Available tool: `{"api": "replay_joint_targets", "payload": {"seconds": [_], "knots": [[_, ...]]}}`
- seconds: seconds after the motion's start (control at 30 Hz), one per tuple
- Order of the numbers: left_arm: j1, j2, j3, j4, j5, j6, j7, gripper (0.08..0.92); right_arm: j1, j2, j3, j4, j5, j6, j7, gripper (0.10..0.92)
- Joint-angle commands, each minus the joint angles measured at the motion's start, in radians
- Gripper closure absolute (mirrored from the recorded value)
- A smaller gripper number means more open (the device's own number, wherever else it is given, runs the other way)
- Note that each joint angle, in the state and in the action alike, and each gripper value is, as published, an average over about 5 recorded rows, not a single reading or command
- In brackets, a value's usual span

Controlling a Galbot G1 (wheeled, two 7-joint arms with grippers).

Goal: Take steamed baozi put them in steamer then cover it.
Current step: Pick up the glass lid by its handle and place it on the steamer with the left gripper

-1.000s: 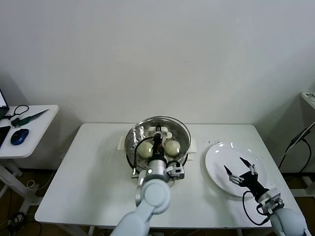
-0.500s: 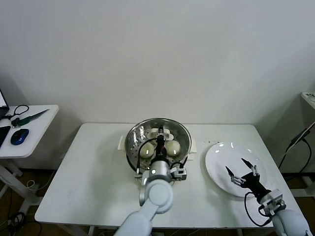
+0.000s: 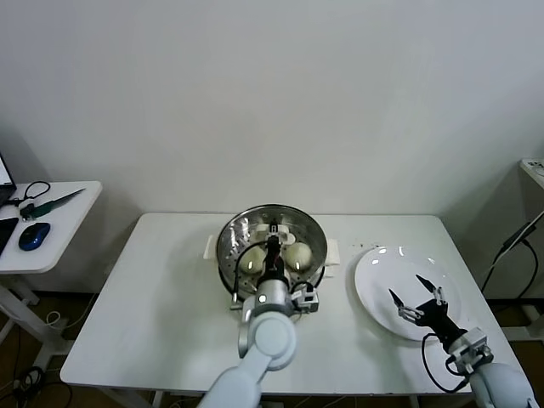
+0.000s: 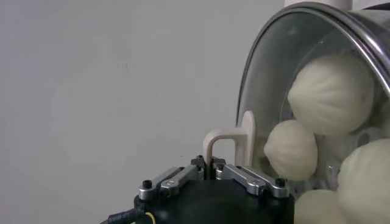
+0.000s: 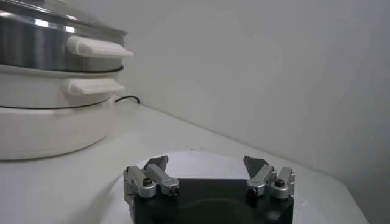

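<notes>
The steamer [image 3: 228, 242] stands at the table's middle back, a steel pot on a cream-white base. The glass cover [image 3: 293, 223] lies over it. My left gripper [image 3: 273, 245] is shut on the cover's white handle [image 4: 228, 141] above the pot's middle; in the left wrist view the left gripper [image 4: 213, 165] pinches that handle. Baozi [image 3: 252, 259] show through the glass, and also in the left wrist view [image 4: 332, 91]. My right gripper [image 3: 416, 293] is open and empty over the white plate [image 3: 378, 268]; in the right wrist view the right gripper [image 5: 207, 167] has its jaws wide apart.
The white plate [image 5: 201, 159] lies at the table's right, bare. The steamer's side handles [image 5: 97, 47] face it. A small side table [image 3: 59, 217] at the far left holds a blue mouse [image 3: 32, 236] and cables. The wall stands close behind.
My left gripper has shifted the cover slightly over the pot and it now sits more squarely on it. The right gripper has barely moved.
</notes>
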Motion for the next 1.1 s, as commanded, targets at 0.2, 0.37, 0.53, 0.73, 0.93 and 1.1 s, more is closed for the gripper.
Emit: {"api": "replay_joint_targets", "payload": {"seconds": [0.2,0.37,0.53,0.73,0.93,1.1], "knots": [[0.003,0.002,0.0,0.012,-0.009,-0.001,-0.039,0.858,-0.001,0.003,0.001,-0.003,-0.005,0.003,-0.003,0.203],[0.003,0.006,0.003,0.016,-0.011,-0.003,-0.047,0.858,-0.001,0.004,0.001,-0.004,-0.007,0.004,-0.005,0.203],[0.008,0.008,-0.001,0.01,-0.011,-0.005,-0.037,0.858,-0.001,0.004,0.001,-0.002,-0.009,0.003,-0.007,0.203],[0.008,0.044,0.0,-0.04,-0.02,-0.004,-0.01,0.815,0.002,0.002,0.002,-0.002,-0.01,-0.008,-0.006,0.203],[0.027,0.092,0.002,-0.134,-0.045,0.01,0.012,0.649,0.01,0.002,0.001,0.0,-0.014,-0.039,0.0,0.203],[0.075,0.135,0.011,-0.238,-0.078,0.018,0.028,0.51,0.02,0.0,-0.003,0.005,-0.054,-0.096,0.017,0.203]]}}
